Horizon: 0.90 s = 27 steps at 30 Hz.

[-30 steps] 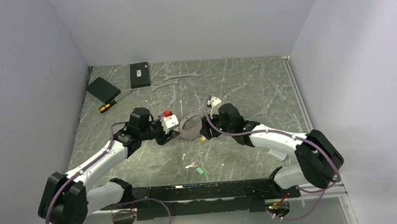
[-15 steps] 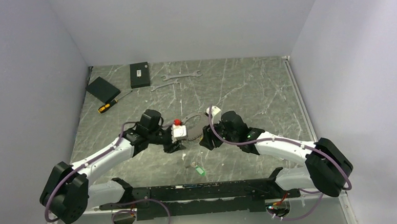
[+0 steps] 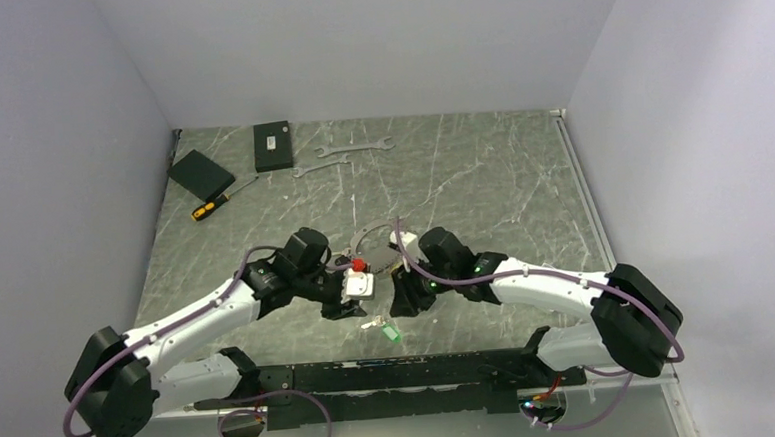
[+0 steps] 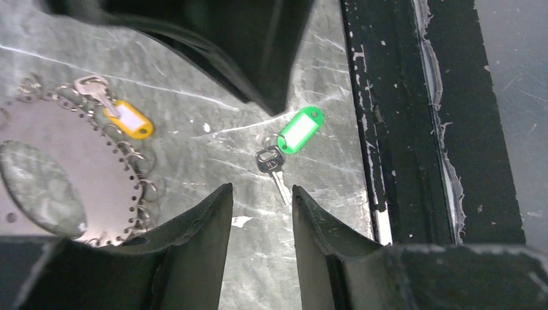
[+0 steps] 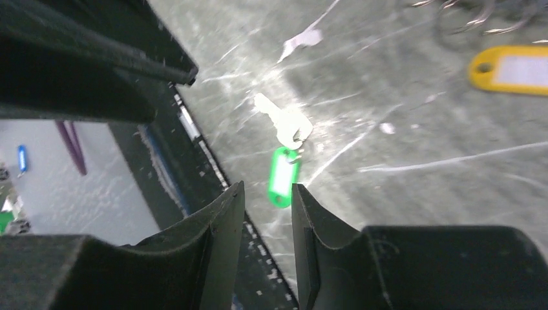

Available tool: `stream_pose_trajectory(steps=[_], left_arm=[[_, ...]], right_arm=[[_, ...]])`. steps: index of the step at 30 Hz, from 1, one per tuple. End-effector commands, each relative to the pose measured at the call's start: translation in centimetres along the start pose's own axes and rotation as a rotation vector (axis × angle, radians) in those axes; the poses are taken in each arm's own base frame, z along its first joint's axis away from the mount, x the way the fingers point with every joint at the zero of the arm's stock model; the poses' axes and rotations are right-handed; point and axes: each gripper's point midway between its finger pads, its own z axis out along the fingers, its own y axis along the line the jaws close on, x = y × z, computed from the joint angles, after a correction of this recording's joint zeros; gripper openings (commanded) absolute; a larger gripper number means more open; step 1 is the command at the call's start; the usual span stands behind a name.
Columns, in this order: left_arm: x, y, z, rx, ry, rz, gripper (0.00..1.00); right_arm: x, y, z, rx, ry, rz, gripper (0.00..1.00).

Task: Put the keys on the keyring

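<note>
The keys (image 3: 373, 323), small and silvery with a green tag (image 3: 390, 332), lie flat on the table near the front edge. They also show in the left wrist view (image 4: 276, 165) and the right wrist view (image 5: 286, 124). The keyring (image 3: 362, 237), a large flat silver ring with small loops round its rim, lies just behind both grippers; its edge shows in the left wrist view (image 4: 61, 139). My left gripper (image 3: 354, 302) (image 4: 262, 190) is open and empty, just left of the keys. My right gripper (image 3: 400, 300) (image 5: 267, 187) is open and empty, just above the green tag (image 5: 283, 175).
A key with a yellow tag (image 4: 129, 121) sits on the ring's rim. The black frame rail (image 3: 391, 368) runs close in front of the keys. Two wrenches (image 3: 355, 147), a screwdriver (image 3: 213, 204) and two black boxes (image 3: 273, 145) lie at the back left.
Both grippers have moved from the keyring's sides toward the near edge and closer together, down over the keys. The keyring and the keys have stayed in place.
</note>
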Motion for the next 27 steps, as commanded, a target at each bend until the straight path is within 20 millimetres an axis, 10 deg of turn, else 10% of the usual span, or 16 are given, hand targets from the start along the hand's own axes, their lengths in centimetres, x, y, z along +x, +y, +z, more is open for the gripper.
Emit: stream_pose_trajectory(steps=[1,27], left_arm=[[-1.4,1.4,-1.3,-0.095,0.005,0.055,0.42],[-2.1,-0.5,-1.7,-0.107,0.018,0.128,0.37]], right_arm=[[0.2,2.9,0.0,-0.081,0.041,0.068,0.37],[2.0,-0.7,5.0,0.088,0.208,0.183,0.36]])
